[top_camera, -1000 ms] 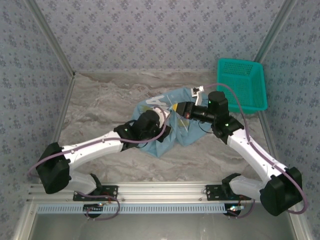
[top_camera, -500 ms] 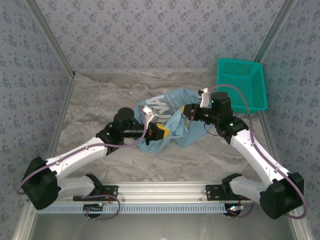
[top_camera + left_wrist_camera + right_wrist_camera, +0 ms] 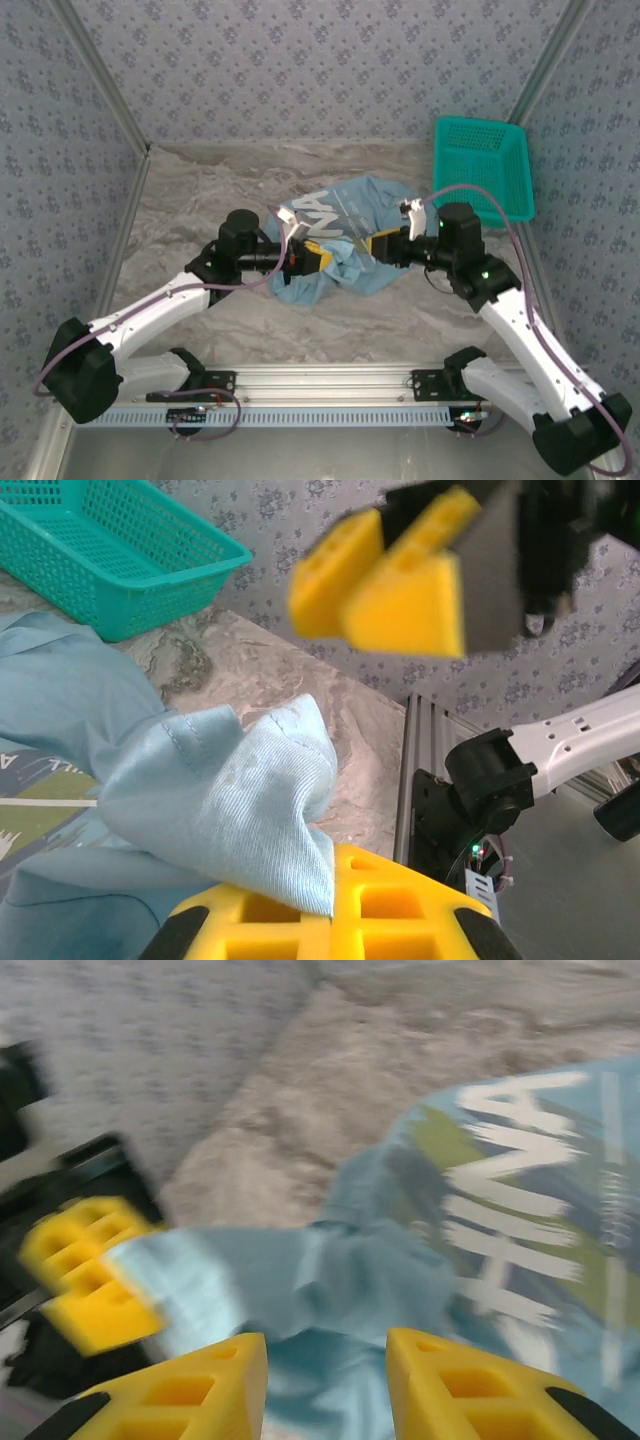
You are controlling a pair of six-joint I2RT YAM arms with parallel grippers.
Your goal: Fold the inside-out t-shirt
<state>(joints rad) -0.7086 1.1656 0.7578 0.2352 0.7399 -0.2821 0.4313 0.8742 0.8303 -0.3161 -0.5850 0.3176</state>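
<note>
We judged the inside-out t-shirt (image 3: 350, 212), bunched at frame centre on the marbled table (image 3: 190, 190), to be light, soft and limp; take hold at a hem or sleeve edge. The left gripper (image 3: 316, 258) was closed on a fabric fold; the right gripper (image 3: 380, 244) stood parted, holding nothing. A teal basket (image 3: 485, 165) sat upper right, beside patterned walls (image 3: 300, 70)

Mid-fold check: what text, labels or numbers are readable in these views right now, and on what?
"HINA": large white letters printed on the t-shirt, right wrist view; blurred, and folds may hide a letter before them.
Same print in the top view: too small to read with certainty.
Thin white print beside the large letters: too blurred to read.
Basket: no text visible.
</note>
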